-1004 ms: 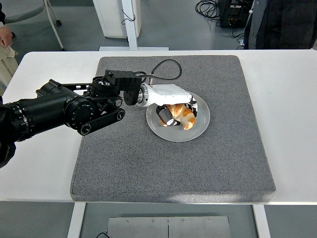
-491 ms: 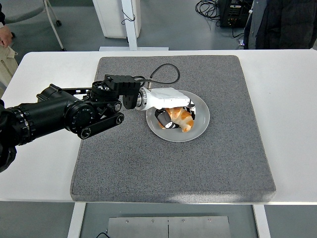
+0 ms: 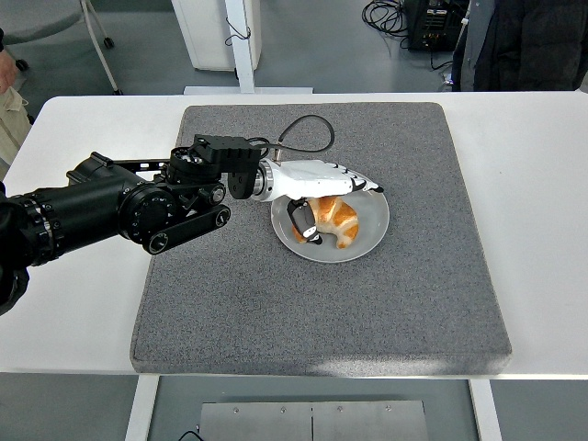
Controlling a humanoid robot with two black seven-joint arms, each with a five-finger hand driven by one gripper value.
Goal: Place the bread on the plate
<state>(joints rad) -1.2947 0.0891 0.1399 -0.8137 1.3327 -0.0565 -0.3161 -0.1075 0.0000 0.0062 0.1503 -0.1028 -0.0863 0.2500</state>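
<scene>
Fingers [image 3: 360,185] of the left hand [image 3: 317,182] are spread out flat above the bread [image 3: 333,220], grasping nothing, while the thumb hangs just beside its left end; this looks like the release step, and the next move calls for lifting clear without nudging it; the plate [image 3: 369,241] holds the bread alone; beyond it lies bare grey mat [image 3: 386,138].

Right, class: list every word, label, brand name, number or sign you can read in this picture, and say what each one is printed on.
None can be read.
The left hand, the bread, the plate, the grey mat and the white table carry no visible print.
The black box on the floor at the top is too small and dark to show any lettering.
</scene>
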